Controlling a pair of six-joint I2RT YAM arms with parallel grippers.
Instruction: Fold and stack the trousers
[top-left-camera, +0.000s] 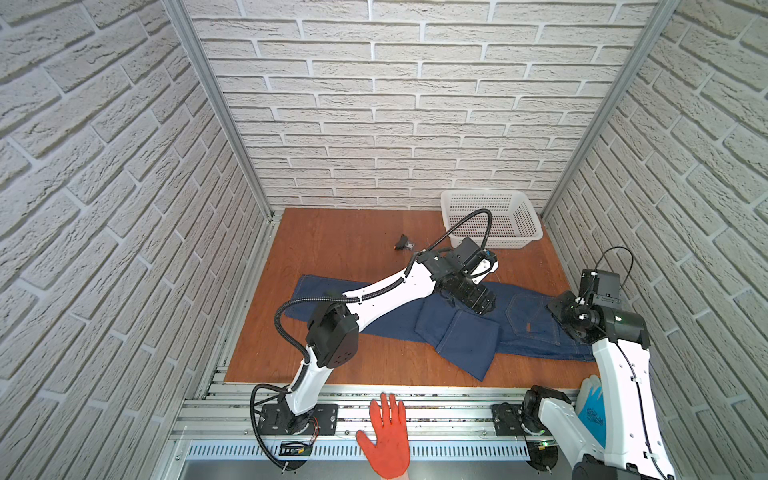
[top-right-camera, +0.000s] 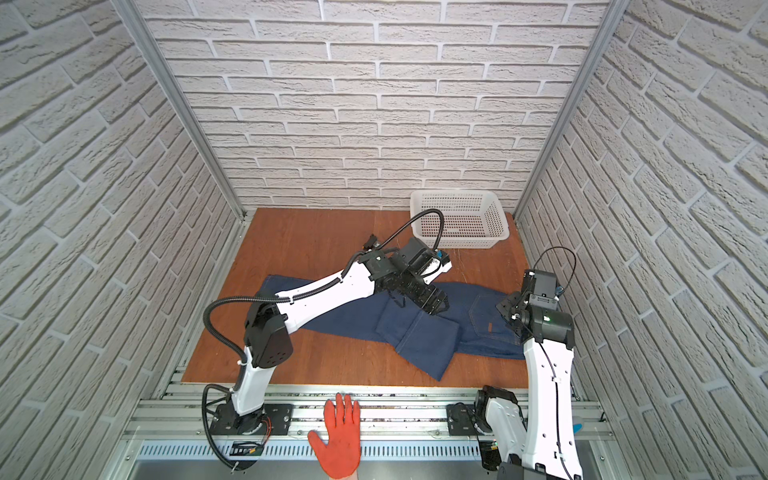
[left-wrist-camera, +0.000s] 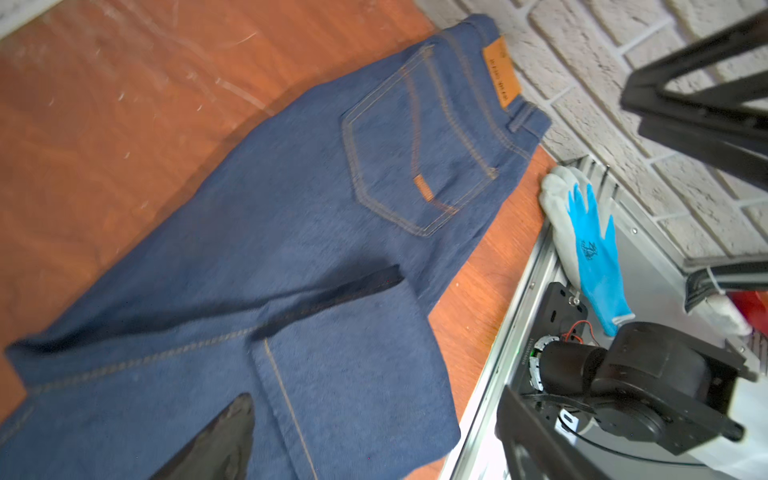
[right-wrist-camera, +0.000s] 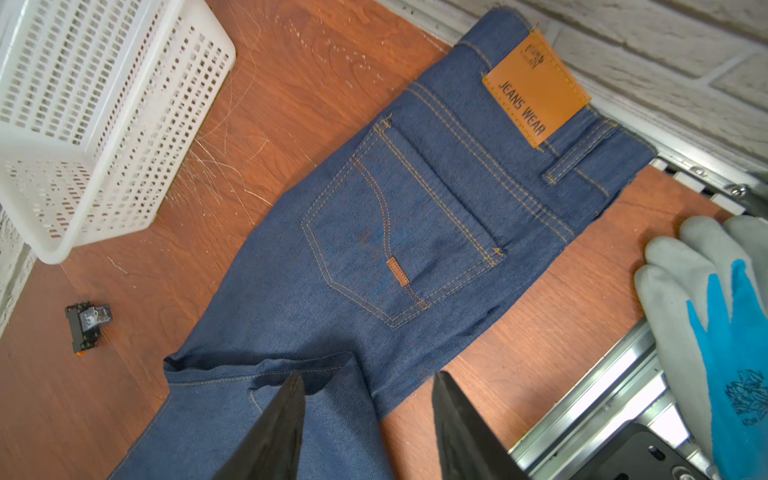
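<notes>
The trousers (top-left-camera: 523, 316) lie across the middle of the worktop (top-left-camera: 332, 249), waist toward the right arm and legs running out to the left. They are dark blue denim with orange-brown stitching. Only one back pocket (right-wrist-camera: 399, 232) and the tan waist patch (right-wrist-camera: 536, 89) face up, so they look already halved lengthwise. The leg end (top-left-camera: 461, 340) is turned back over the thigh. It sits askew there, with its corner hanging past the near edge of the cloth beneath.

I judge the step in hand to be the first cross fold, laid but not tidy. The left fingers (left-wrist-camera: 216, 440) are spread wide above that turned-back end, and nothing shows gripped between them. The right fingers (right-wrist-camera: 270, 432) also stand apart, hovering over the cloth below the pocket and pinching nothing.

The next move probably calls for squaring the skewed leg end with the layer below. After that the folded edge on the left would be brought over toward the waist. Denim is stiff and heavy, so a grip on one corner may drag the whole bundle out of line.

Further out, a white basket (top-left-camera: 490, 199) stands at the back right and a small black part (top-left-camera: 402, 242) lies near it. An orange-gloved hand (top-left-camera: 388, 436) rests on the front rail. A blue-and-grey glove (right-wrist-camera: 706, 311) sits at the front right corner.
</notes>
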